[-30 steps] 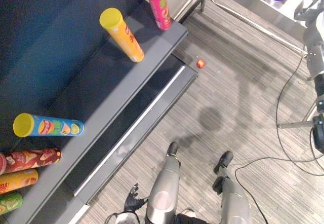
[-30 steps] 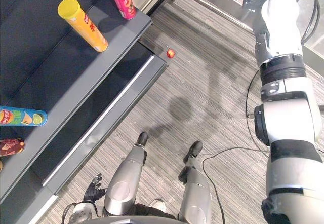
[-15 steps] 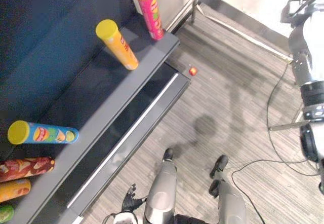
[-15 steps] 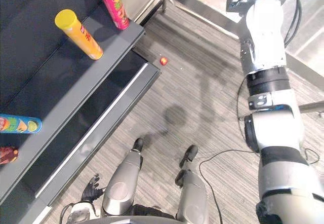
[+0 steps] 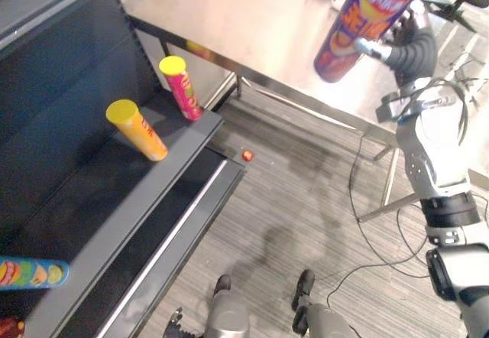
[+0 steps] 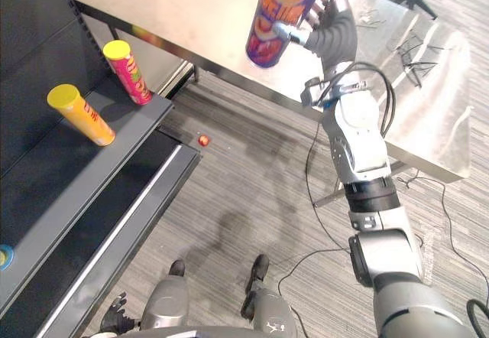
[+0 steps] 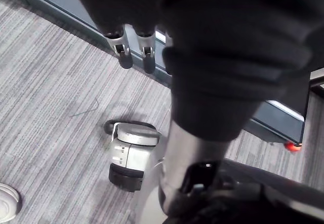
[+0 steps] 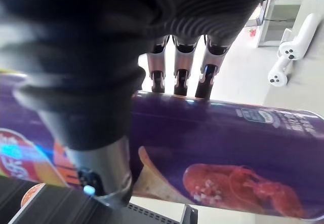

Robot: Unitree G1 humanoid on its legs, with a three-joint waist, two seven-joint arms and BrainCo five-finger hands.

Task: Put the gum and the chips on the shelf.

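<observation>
Holding the purple chips can (image 6: 279, 13) aloft is the step in hand. The right hand (image 6: 330, 32) is gripping it, fingers and thumb curled round its side, the arm reaching high over the steel table (image 6: 176, 9). Next, I judge, it is needing a swing across to the dark shelf (image 6: 53, 177), setting down beside the yellow can (image 6: 80, 114). The left hand (image 7: 122, 45) is hanging low, fingers relaxed.
</observation>
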